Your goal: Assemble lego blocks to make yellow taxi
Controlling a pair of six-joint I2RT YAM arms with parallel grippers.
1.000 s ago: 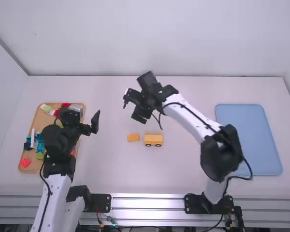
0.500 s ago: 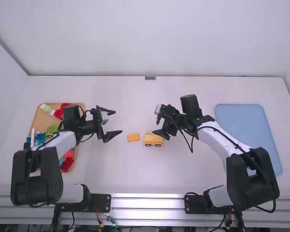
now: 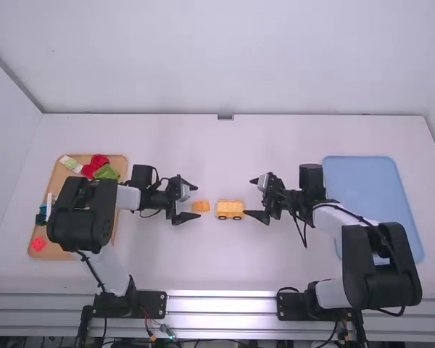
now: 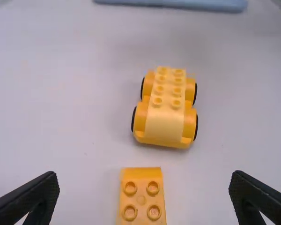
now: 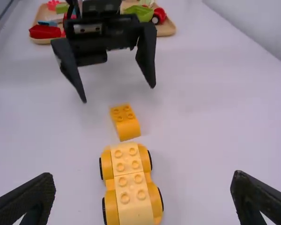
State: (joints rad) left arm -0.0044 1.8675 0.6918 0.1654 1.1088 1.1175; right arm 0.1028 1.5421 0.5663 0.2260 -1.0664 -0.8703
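Bracketing yellow block [image 4: 141, 199] with our open left gripper [image 3: 198, 201], likely for pickup; open right gripper [image 3: 249, 197] faces wheeled base [image 4: 165, 112], probably to steady it.

Orange-yellow on small brick [image 4: 141, 200] and car base [image 4: 164, 123], paler yellow along its middle, black on wheel edges [image 4: 196, 127]; light blue across flat tray [image 3: 377, 210]; tan on wooden tray [image 3: 59, 181].

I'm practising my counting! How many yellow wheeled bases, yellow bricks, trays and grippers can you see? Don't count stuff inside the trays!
Yellow wheeled base: 1
Yellow brick: 1
Wooden tray and blue tray: 2
Left gripper and right gripper: 2
Total: 6
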